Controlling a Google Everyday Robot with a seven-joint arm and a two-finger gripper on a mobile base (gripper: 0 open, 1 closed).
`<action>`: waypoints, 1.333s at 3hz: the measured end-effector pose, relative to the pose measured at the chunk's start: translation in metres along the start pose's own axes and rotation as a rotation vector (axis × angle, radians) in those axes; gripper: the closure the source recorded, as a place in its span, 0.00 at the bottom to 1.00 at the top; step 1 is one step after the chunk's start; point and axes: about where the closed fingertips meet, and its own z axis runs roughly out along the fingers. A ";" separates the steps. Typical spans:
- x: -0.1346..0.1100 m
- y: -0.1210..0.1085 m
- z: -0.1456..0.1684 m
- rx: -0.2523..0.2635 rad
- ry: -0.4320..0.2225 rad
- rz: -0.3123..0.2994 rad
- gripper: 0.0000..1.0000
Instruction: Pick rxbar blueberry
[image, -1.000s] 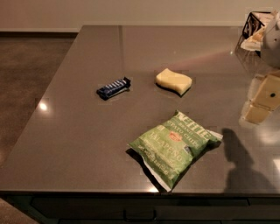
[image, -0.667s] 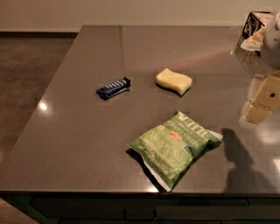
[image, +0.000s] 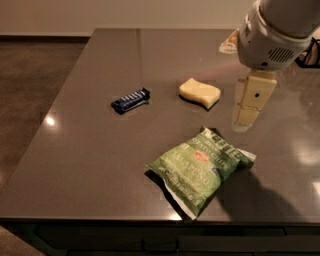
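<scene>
The rxbar blueberry (image: 131, 100) is a small dark navy bar with pale lettering. It lies flat on the dark table (image: 90, 150), left of centre. My gripper (image: 246, 117) hangs from the white arm at the upper right and points down above the table. It is just right of the sponge and above the far right corner of the chip bag. It is well to the right of the bar and holds nothing that I can see.
A pale yellow wavy sponge (image: 200, 92) lies between the bar and the gripper. A large green chip bag (image: 202, 162) lies near the table's front edge. A dark object (image: 310, 54) sits at the back right.
The arm and gripper have moved left from the right edge and further into view, closer to the sponge. The bar, sponge and chip bag have not moved.
</scene>
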 end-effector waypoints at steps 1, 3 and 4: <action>-0.044 -0.020 0.037 -0.039 -0.017 -0.125 0.00; -0.108 -0.063 0.109 -0.134 -0.015 -0.263 0.00; -0.133 -0.077 0.137 -0.188 -0.019 -0.298 0.00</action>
